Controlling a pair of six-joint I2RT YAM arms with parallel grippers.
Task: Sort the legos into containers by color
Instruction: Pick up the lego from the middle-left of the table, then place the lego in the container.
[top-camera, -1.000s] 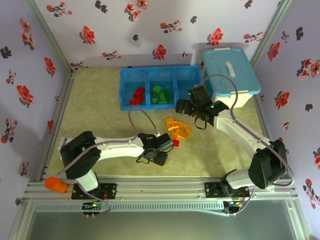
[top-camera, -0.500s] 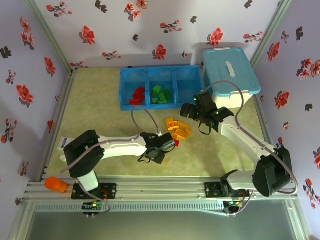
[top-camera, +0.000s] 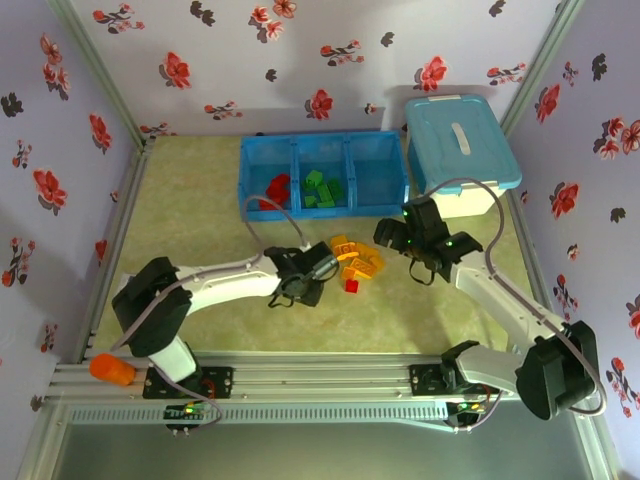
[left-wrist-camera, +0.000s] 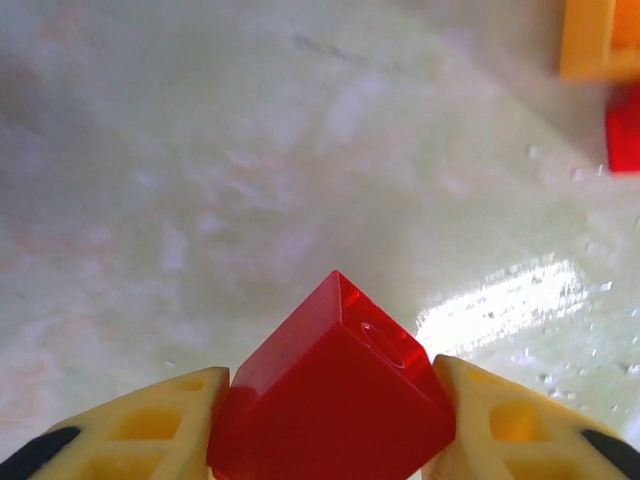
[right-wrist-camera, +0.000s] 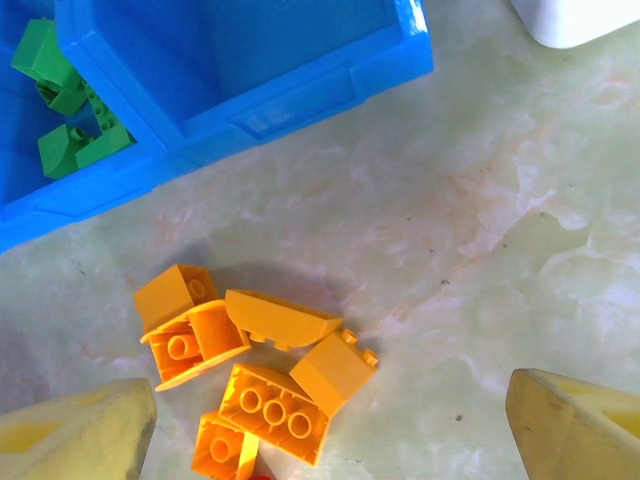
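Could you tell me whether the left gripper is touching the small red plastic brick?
Touching: the left wrist view shows the left gripper pinching the red brick between both fingers.

Left arm (top-camera: 215, 285) and right arm (top-camera: 505, 300): white link shells, black joint housings, black bases. One grey cable (top-camera: 283, 212) loops free above the left arm; a second cable (top-camera: 462, 181) above the right. Green indicator light (top-camera: 447, 240) at the right wrist. Left jaws: yellow plastic, lattice cut-outs, black outer edges. Right jaws: paler yellow.

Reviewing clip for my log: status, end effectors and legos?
Left end effector shut on red lego. Right end effector open over yellow legos. Beside them, loose red lego.
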